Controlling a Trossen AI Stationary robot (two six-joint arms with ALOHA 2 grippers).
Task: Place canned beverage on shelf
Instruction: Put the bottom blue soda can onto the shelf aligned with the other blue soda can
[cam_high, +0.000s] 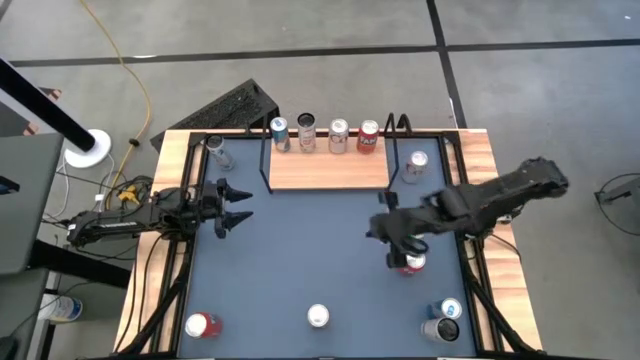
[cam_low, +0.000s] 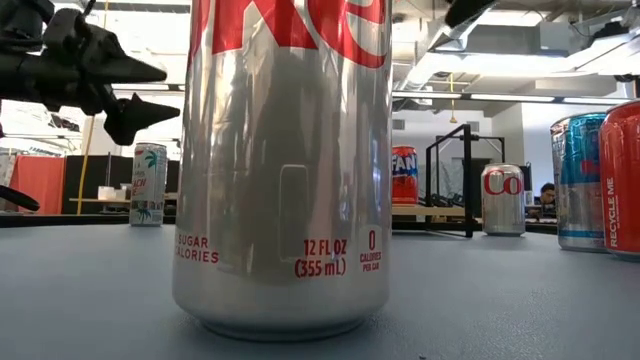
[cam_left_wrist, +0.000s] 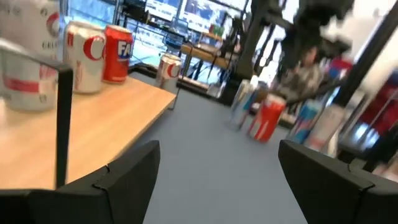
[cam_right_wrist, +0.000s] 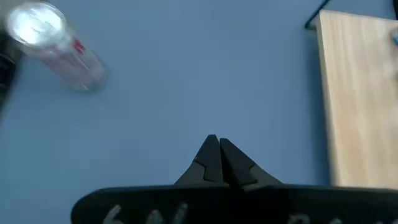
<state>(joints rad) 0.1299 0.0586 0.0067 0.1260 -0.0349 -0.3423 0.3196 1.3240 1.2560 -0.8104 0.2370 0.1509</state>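
Note:
The shelf (cam_high: 325, 168), a light-wood board in a black rail frame, lies at the table's far middle. Several cans (cam_high: 338, 135) stand along its far edge. My right gripper (cam_high: 378, 232) is shut and empty over the blue tabletop, to the near right of the shelf; its wrist view shows the shut tips (cam_right_wrist: 217, 152). A red-and-silver can (cam_high: 411, 264) stands just beneath that arm, apart from the fingers. My left gripper (cam_high: 240, 205) is open and empty at the table's left, pointing right toward the shelf (cam_left_wrist: 93, 130).
Loose cans stand on the tabletop: one at the far left (cam_high: 220, 153), one right of the shelf (cam_high: 417, 165), one near left (cam_high: 203, 325), a silver one near centre (cam_high: 318, 316) that fills the low view (cam_low: 280, 170), and two near right (cam_high: 445, 320).

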